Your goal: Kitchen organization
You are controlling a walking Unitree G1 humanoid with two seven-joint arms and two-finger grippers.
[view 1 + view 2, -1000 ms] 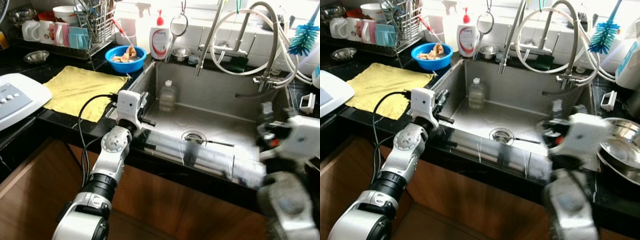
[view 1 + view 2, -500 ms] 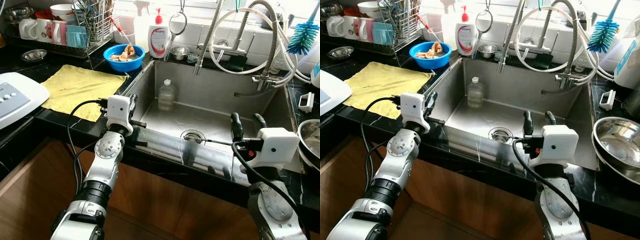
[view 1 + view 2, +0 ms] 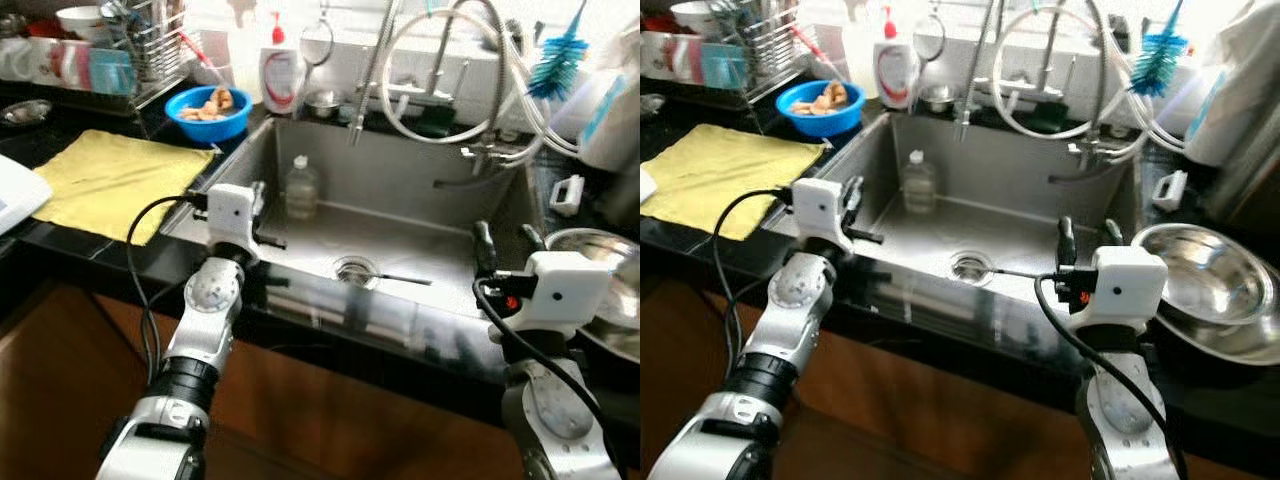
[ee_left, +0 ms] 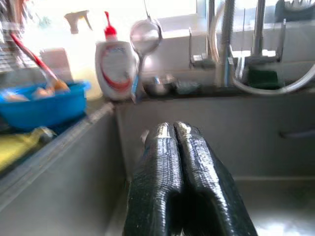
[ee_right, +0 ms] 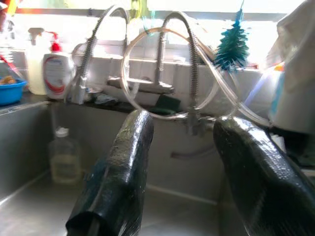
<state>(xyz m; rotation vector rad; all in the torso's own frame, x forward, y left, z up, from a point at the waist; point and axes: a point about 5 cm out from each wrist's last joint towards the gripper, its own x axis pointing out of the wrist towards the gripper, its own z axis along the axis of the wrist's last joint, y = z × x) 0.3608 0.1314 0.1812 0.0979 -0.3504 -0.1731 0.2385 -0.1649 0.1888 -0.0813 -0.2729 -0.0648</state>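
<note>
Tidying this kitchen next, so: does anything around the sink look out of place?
A clear plastic bottle stands upright inside the sink, against its back wall, and a thin utensil lies across the drain.

**Both arms raised forward, left fingers pressed together, right fingers spread**

Left arm (image 3: pixel 190 370) — silver, bent at the elbow, reaching up and forward; a black cable loops out from the forearm to the white wrist housing (image 3: pixel 232 212). Left gripper (image 4: pixel 184 177) points ahead, its two black fingers (image 4: pixel 160 172) lying flat against each other with no gap between them, holding nothing.

Right arm (image 3: pixel 1125 420) — rises steeply from below, a black cable curving along its side to the white wrist block (image 3: pixel 1120 285). Right gripper (image 5: pixel 192 167) points forward, the two black fingers (image 5: pixel 120 172) standing well apart, nothing between them.
</note>
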